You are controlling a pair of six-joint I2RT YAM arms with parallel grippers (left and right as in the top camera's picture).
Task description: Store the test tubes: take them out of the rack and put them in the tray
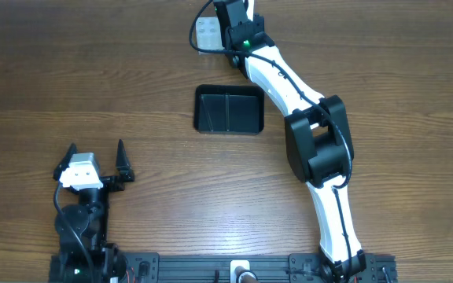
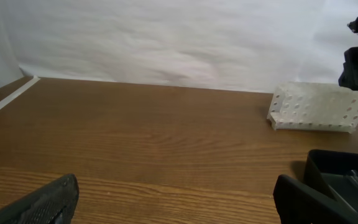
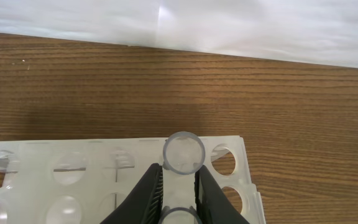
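Observation:
The white test tube rack stands at the far edge of the table, and my right gripper hangs right over it. Seen from the right wrist, that gripper is shut on a clear test tube standing upright at the rack. A second tube rim shows just below the fingers. The black tray lies nearer the table's middle, with clear tubes lying inside. My left gripper is open and holds nothing, near the front left. From there the rack and the tray show to its right.
A white backdrop runs behind the table's far edge, close behind the rack. The right arm stretches diagonally past the tray's right side. Bare wood spreads left of the tray.

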